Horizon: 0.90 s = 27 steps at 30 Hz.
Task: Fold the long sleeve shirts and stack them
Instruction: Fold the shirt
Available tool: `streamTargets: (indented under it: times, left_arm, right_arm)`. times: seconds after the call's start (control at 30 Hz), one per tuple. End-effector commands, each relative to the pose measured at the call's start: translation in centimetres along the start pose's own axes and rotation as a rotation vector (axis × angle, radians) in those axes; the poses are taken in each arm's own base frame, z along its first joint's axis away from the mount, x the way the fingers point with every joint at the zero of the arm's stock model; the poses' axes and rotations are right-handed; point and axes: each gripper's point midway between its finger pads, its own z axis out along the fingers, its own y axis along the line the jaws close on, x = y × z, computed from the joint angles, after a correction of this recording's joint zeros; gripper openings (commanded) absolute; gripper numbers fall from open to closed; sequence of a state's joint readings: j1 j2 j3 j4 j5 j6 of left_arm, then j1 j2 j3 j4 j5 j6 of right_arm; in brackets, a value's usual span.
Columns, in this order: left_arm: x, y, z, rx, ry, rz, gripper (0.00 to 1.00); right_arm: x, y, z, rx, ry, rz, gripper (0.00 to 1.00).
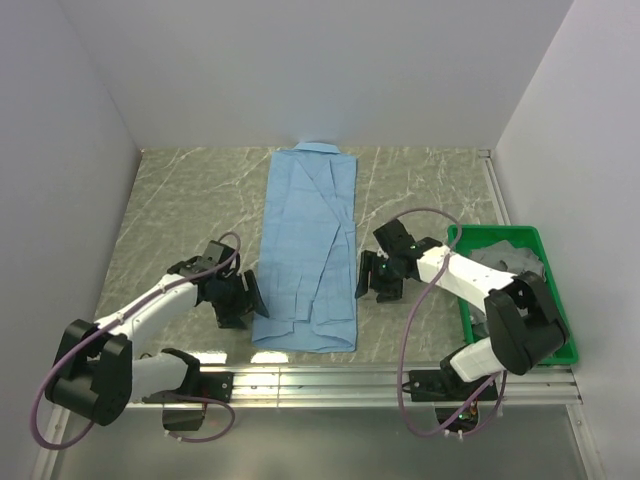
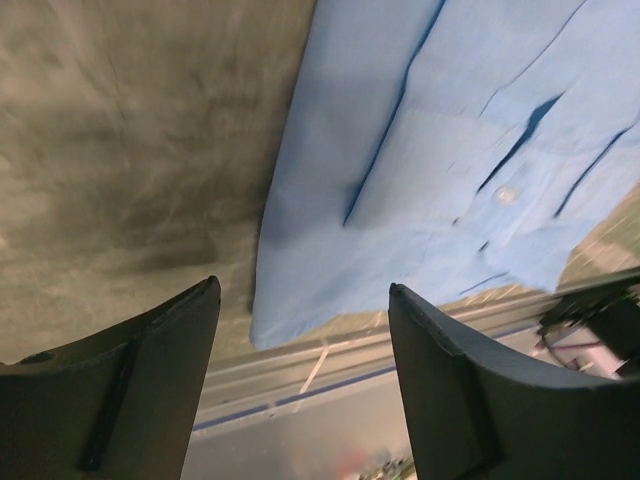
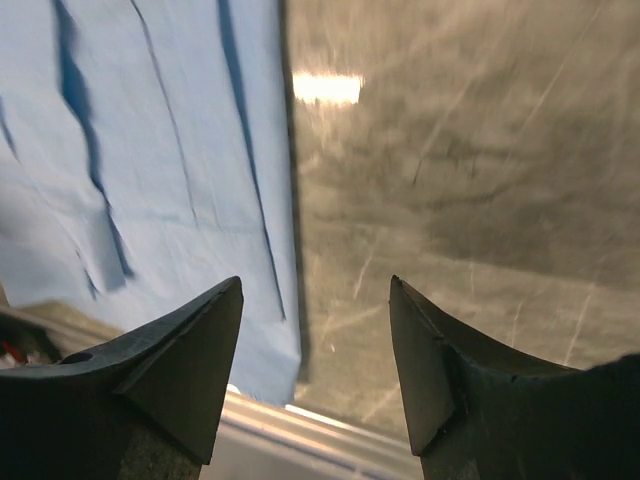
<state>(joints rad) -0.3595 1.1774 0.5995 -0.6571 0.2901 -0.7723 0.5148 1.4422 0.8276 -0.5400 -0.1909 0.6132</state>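
Long sleeve shirts are the job, and the one I can plainly see, a light blue shirt (image 1: 310, 250), lies flat in the middle of the tabletop (image 1: 180, 200), collar at 12 o'clock and hem at 6 o'clock by the near rail. Its sides look already turned in, making one long narrow strip, so I judge the lengthwise fold done and the crosswise fold to be next. The left pincer (image 1: 240, 300) sits just beside the strip's edge at about 8 o'clock, jaws spread wide with nothing between them; its wrist view shows the lower part of the shirt, bare stone and the near rail. The right pincer (image 1: 372, 280) stands just beside the opposite edge at about 4 o'clock, likewise wide open and empty. The next move, I reckon, calls for each to pinch a hem corner and carry it toward 12 o'clock together. Count: one blue shirt laid out, two pincers, one green tray (image 1: 520, 232) at 3 o'clock, and one grey cloth (image 1: 510, 262) inside it, though I cannot tell whether that is another shirt.
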Motion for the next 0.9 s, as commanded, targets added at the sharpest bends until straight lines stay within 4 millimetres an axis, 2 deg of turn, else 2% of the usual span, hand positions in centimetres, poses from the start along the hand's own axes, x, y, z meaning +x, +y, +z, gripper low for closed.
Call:
streamTargets:
  times: [0.0, 0.3, 0.47, 0.57, 0.67, 0.77, 0.8, 0.87]
  left_arm:
    - [2.0, -0.1, 0.2, 0.004, 0.061, 0.005, 0.74]
    - [3.3, 0.2, 1.8, -0.023, 0.1, -0.006, 0.65]
    - [3.9, 0.3, 2.3, -0.032, 0.122, 0.003, 0.57]
    - [4.3, 0.2, 2.5, -0.031, 0.135, 0.01, 0.49]
    - [4.5, 0.2, 2.6, -0.029, 0.137, 0.013, 0.36]
    - [4.4, -0.1, 2.3, -0.017, 0.127, 0.013, 0.2]
    - [4.3, -0.3, 2.2, -0.012, 0.119, 0.015, 0.15]
    - [4.1, -0.6, 1.8, -0.001, 0.105, 0.013, 0.09]
  right_arm:
    - [2.8, 0.7, 0.0, -0.056, 0.108, 0.01, 0.68]
    - [7.1, 2.6, 2.0, -0.086, 0.234, -0.047, 0.68]
    - [8.2, 2.9, 2.4, -0.087, 0.268, -0.057, 0.66]
    - [8.9, 3.2, 2.5, -0.092, 0.288, -0.074, 0.63]
    - [9.6, 3.4, 2.7, -0.091, 0.314, -0.094, 0.57]
    - [9.7, 3.5, 2.7, -0.091, 0.314, -0.103, 0.45]
    - [9.8, 3.4, 2.6, -0.086, 0.317, -0.11, 0.33]
    - [9.4, 3.5, 2.3, -0.087, 0.3, -0.12, 0.2]
